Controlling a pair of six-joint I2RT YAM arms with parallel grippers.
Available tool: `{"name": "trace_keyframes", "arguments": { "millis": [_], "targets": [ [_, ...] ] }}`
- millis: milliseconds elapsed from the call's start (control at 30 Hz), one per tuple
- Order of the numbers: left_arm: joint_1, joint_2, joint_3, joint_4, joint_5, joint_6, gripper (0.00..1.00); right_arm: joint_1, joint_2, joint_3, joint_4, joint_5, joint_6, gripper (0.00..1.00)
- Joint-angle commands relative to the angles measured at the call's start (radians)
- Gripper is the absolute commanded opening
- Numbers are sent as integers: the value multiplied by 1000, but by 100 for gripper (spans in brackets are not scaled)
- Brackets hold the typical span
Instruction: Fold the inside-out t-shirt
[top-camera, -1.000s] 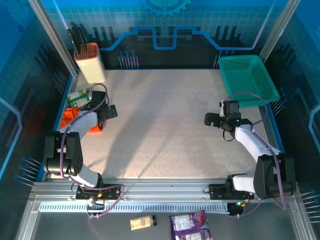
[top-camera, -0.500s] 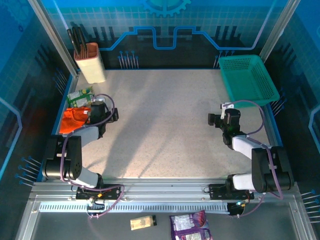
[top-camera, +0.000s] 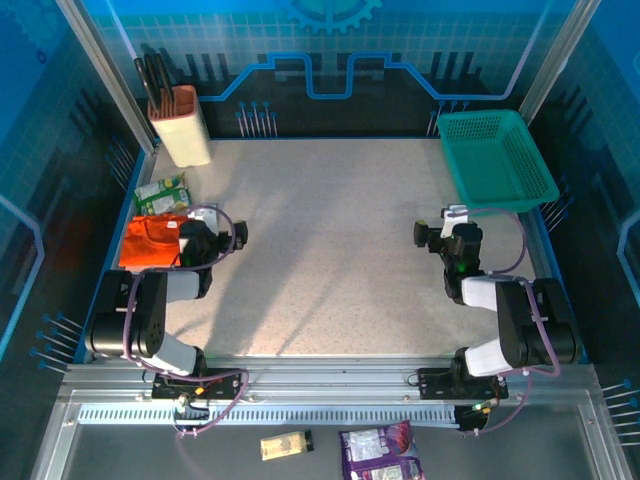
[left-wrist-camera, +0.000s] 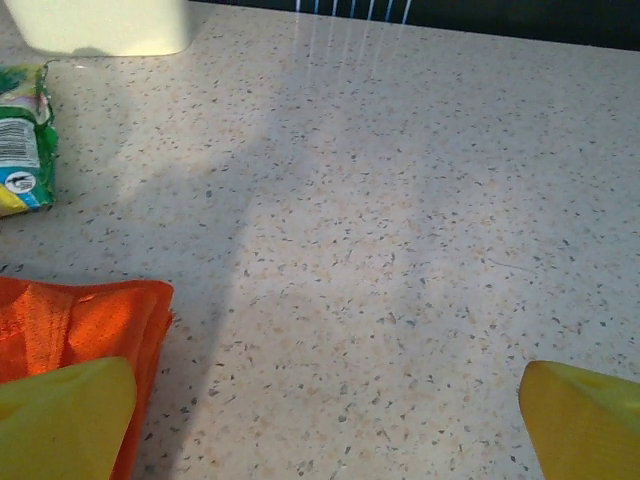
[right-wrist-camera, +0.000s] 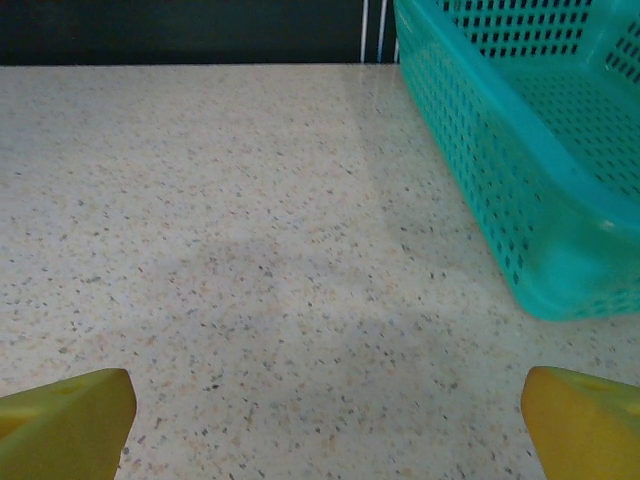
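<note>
The inside-out t-shirt lies as a compact orange-red folded rectangle at the table's left edge. In the left wrist view its folded corner sits at the lower left, partly behind my left finger. My left gripper hovers just right of the shirt; it is open with only bare table between its yellow fingertips. My right gripper hovers on the right side, also open and holding nothing.
A teal mesh basket stands at the back right, close ahead of the right gripper. A cream holder stands at the back left, with a green snack packet just beyond the shirt. The speckled table spreads between the arms.
Both arms have shifted slightly. The left gripper has come off the shirt, which now lies uncovered and folded. Both grippers stayed open.
</note>
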Motion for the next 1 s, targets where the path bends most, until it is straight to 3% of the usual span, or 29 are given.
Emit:
{"name": "trace_keyframes", "arguments": {
  "millis": [0, 167, 967],
  "targets": [
    [1, 35, -37, 158, 71, 23, 99, 4, 91, -44, 232, -31, -44, 100],
    [-20, 33, -27, 134, 27, 36, 99, 24, 77, -3, 126, 22, -48, 100],
    [-20, 32, -28, 137, 28, 36, 99, 46, 81, 5, 117, 55, -67, 100]
  ]
}}
